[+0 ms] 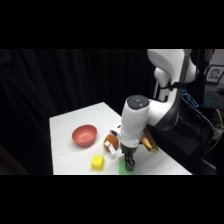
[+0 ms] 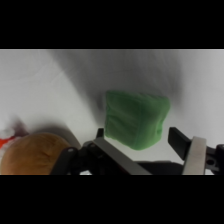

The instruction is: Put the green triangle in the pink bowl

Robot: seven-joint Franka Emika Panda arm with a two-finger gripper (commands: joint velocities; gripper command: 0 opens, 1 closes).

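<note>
Your green triangle (image 2: pixel 136 120) sits on the white surface (image 1: pixel 67 150) between the two fingers (image 2: pixel 196 152), which are spread wide on either side without gripping it. You see the gripper (image 1: pixel 129 164) low at the front edge, the yellow cube (image 1: pixel 97 162) just beside it and the pink bowl (image 1: pixel 84 135) farther back.

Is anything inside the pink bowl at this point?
Nothing shows inside the pink bowl; its visible interior is plain. The green triangle sits on the table between the end effector fingers, largely hidden by it in the side view.
</note>
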